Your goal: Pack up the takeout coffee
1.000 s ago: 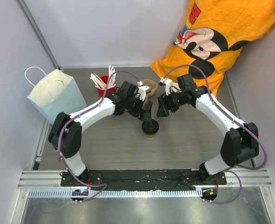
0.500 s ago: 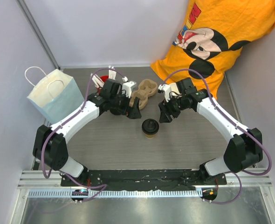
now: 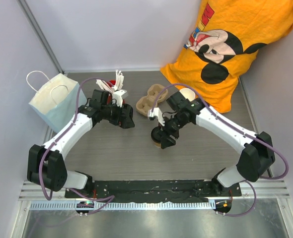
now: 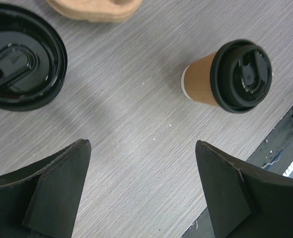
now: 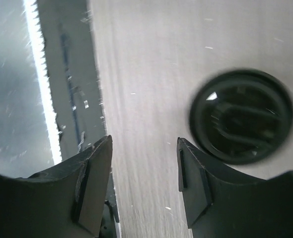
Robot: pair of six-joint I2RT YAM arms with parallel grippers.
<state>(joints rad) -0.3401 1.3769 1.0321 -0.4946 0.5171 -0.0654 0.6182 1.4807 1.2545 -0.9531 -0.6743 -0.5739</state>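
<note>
Brown kraft paper formed the wall of the takeout coffee [image 4: 200, 87], which stood upright on the grey wood-grain table [image 3: 126, 153], nearer the arm bases than any other object. A round black plastic lid [image 4: 242, 75] with a raised rim capped it, and a pale band edged its foot. The right gripper [image 3: 165, 140] hung over the cup and partly hid it from above. In the right wrist view its fingers [image 5: 94, 183] stood apart with bare table between them, the lid lying just outside one finger. The left gripper [image 3: 128, 122] hovered to the cup's left and slightly farther back, jaws spread wide and holding nothing. A loose black lid [image 4: 20, 62] lay near a pulp cup carrier [image 3: 151, 99]. Beyond were a red cup of white sticks [image 3: 107, 88], a pale paper bag [image 3: 57, 104] at far left, and an orange printed shirt [image 3: 236, 39] at the rear right.
</note>
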